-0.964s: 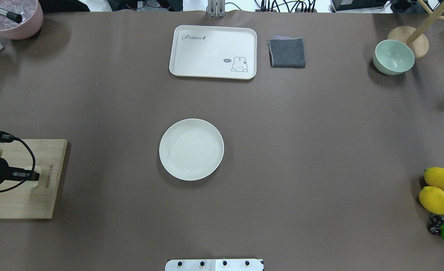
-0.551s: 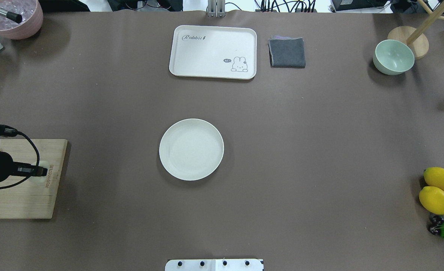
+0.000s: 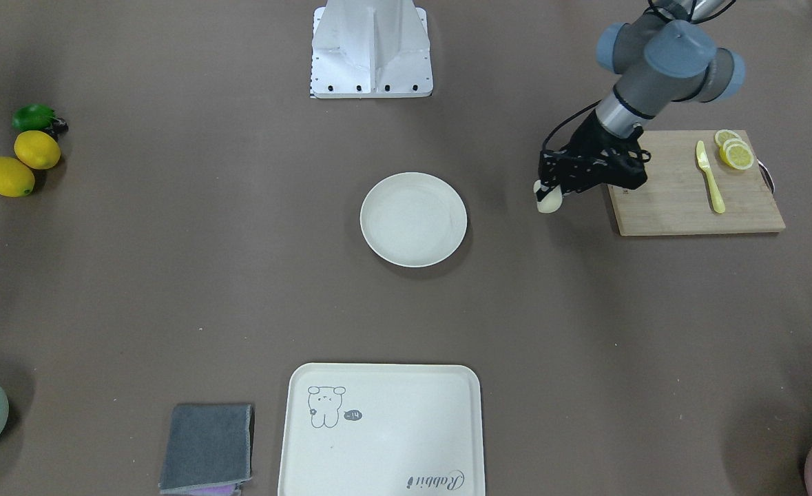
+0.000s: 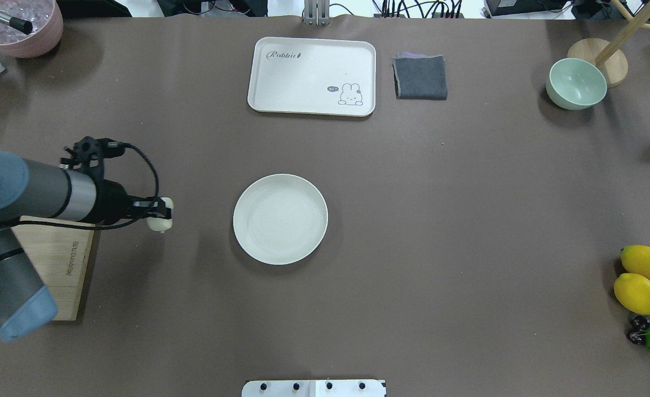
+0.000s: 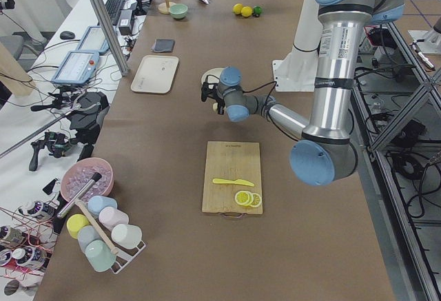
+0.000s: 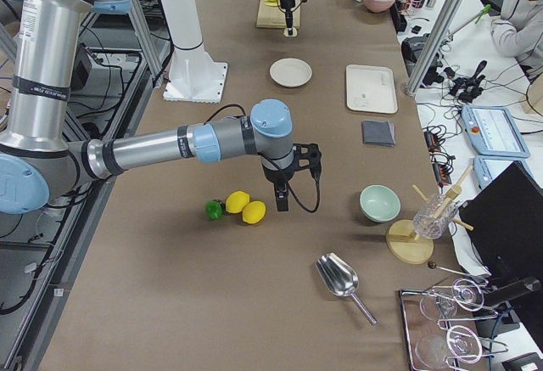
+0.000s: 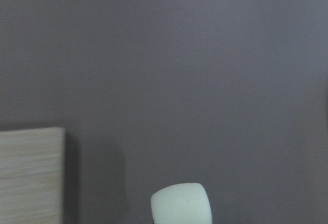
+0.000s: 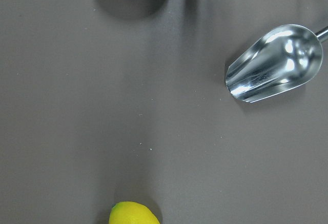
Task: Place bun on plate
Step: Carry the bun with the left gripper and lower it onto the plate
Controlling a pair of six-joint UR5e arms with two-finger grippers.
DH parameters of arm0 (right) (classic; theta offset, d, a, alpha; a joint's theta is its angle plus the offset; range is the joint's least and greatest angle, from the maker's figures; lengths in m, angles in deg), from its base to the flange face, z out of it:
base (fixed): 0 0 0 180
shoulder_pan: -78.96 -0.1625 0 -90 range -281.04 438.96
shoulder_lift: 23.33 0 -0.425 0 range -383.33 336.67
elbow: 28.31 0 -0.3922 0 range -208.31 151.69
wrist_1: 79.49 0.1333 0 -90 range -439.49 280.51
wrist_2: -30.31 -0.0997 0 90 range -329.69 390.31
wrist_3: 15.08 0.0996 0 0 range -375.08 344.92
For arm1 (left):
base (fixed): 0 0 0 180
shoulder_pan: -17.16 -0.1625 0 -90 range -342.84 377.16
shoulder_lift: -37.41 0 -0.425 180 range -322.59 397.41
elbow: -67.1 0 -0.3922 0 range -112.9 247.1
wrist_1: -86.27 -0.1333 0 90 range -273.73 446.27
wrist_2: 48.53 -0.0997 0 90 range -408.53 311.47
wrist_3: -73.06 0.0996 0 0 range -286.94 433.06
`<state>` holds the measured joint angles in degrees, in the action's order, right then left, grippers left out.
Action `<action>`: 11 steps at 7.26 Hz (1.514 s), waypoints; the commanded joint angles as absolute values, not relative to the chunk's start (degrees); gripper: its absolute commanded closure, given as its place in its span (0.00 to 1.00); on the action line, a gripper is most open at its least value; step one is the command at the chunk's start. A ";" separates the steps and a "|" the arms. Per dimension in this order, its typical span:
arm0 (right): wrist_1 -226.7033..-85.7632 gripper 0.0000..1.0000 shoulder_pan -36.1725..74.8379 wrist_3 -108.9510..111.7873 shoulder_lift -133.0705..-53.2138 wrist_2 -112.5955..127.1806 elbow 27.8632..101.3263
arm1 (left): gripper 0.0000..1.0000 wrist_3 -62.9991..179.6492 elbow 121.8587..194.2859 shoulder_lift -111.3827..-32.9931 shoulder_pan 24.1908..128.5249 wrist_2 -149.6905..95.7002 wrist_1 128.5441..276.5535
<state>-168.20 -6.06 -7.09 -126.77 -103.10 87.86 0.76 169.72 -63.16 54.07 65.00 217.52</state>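
Observation:
The bun point(image 4: 160, 222), a small pale rounded lump, hangs in my left gripper point(image 4: 161, 213), which is shut on it above the brown table. It sits between the wooden cutting board point(image 4: 63, 264) and the plate point(image 4: 280, 219), well left of the plate's rim. The front view has the bun point(image 3: 549, 200) to the right of the empty round cream plate point(image 3: 413, 219). The left wrist view shows the bun point(image 7: 182, 203) at the bottom edge. My right gripper point(image 6: 282, 197) appears only in the exterior right view, beside the lemons; it is open and empty.
The cutting board point(image 3: 681, 200) carries a yellow knife point(image 3: 710, 178) and lemon slices point(image 3: 736, 153). At the far side are a cream tray point(image 4: 312, 76), a grey cloth point(image 4: 420, 77) and a green bowl point(image 4: 576, 84). Lemons point(image 4: 642, 278) lie at the right edge, a metal scoop point(image 8: 274, 62) beyond.
My left arm has swung right from over the cutting board toward the plate, carrying the bun with it. The plate has not moved.

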 commanded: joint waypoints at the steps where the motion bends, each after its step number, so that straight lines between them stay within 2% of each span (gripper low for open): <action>1: -168.17 0.00 -6.38 -7.08 -127.13 -103.10 87.88 | 0.70 -6.89 164.17 -78.28 49.87 62.58 212.67; 3: -168.17 0.00 -6.47 -7.08 -127.22 -103.10 87.79 | 0.69 -8.33 159.75 -83.43 44.61 56.27 212.66; 4: -168.17 0.00 -6.47 -7.08 -127.22 -103.10 87.62 | 0.65 -8.33 159.04 -83.62 44.32 55.80 212.66; 6: -168.17 0.00 -6.73 -7.08 -127.31 -103.10 87.70 | 0.27 -8.24 158.42 -83.62 44.32 55.71 212.66; 7: -168.17 0.00 -6.73 -7.08 -127.31 -103.10 87.70 | 0.16 -8.24 158.33 -83.53 44.32 55.62 212.66; 9: -168.17 0.00 -6.73 -7.08 -127.31 -103.10 87.70 | 0.04 -8.24 159.12 -83.62 44.49 55.36 212.66; 11: -168.17 0.00 -7.08 -7.00 -128.53 -103.19 87.18 | 0.03 -7.81 163.49 -82.57 47.64 57.45 208.22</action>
<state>-168.21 -6.83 -7.07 -127.65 -103.12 87.42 -8.10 160.76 -83.18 45.64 56.05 211.52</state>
